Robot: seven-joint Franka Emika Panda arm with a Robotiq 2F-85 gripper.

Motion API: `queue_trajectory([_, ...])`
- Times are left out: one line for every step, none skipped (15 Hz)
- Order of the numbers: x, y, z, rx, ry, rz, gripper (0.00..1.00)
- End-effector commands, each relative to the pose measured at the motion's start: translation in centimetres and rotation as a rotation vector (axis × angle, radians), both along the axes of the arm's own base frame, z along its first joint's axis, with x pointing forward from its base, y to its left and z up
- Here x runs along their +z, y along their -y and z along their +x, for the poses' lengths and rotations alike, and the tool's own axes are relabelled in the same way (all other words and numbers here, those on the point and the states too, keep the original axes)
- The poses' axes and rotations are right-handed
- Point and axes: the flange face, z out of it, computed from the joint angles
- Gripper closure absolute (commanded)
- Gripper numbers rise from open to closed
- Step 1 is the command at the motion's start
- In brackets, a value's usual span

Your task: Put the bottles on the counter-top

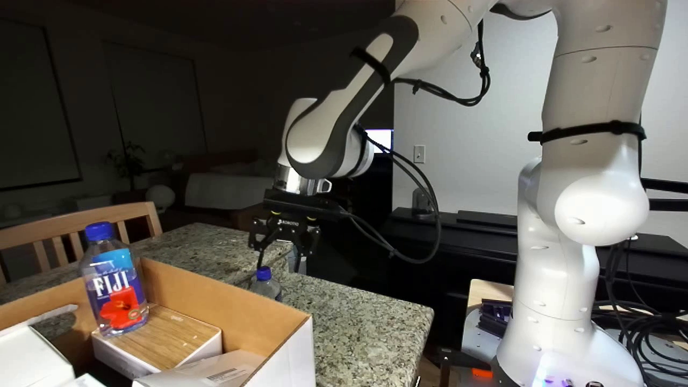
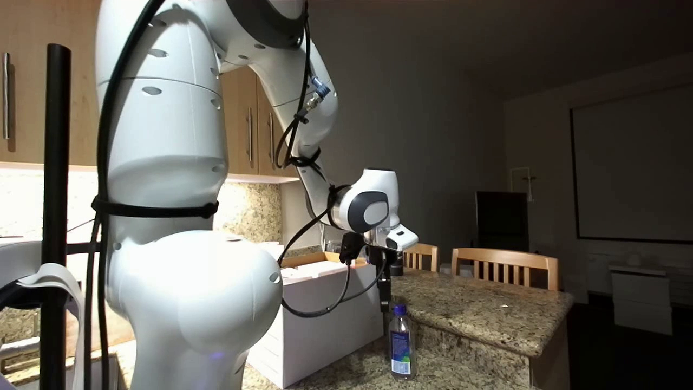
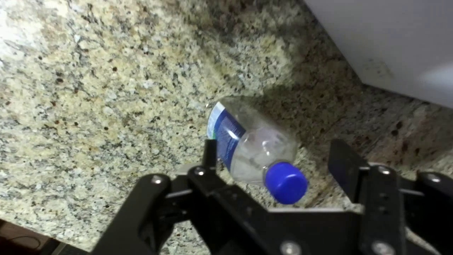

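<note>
My gripper [image 1: 279, 267] is spread wide with nothing in it, and if I slide sideways this low, I could knock down the bottle [image 2: 401, 346] just under it, standing on the counter-top [image 1: 371, 344] right of the box [image 1: 215, 300] where the other bottle [image 1: 115, 290] sits.

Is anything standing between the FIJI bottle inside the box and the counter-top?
Yes. The side wall of the cardboard box stands between the FIJI bottle and the counter-top, so the bottle would likely need lifting over it. A second bottle already stands on the granite, below the end effector.
</note>
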Motion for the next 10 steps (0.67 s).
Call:
queue_trajectory([6.5,-3.9,-0.7,0.173,-0.041,0.104,0.0])
queue_trajectory([7.7,-5.3,-0.9,0.217,-0.077,0.117,0.0])
queue_trajectory([9.2,-7.1,-1.0,0.26,-0.117,0.102,0.0])
queue_trajectory([11.1,-8.6,-1.1,0.289,-0.149,0.069,0.0])
queue_trajectory([13.4,-9.9,-1.1,0.333,-0.168,0.038,0.0])
queue_trajectory([16.2,-11.3,-0.8,0.364,-0.172,-0.019,0.0])
queue_trajectory([18.0,-12.7,-0.2,0.395,-0.165,-0.084,0.0])
queue_trajectory([19.7,-14.3,0.2,0.42,-0.142,-0.145,0.0])
queue_trajectory([21.2,-16.0,1.1,0.434,-0.1,-0.2,0.0])
queue_trajectory([22.0,-17.6,2.0,0.446,-0.054,-0.252,0.0])
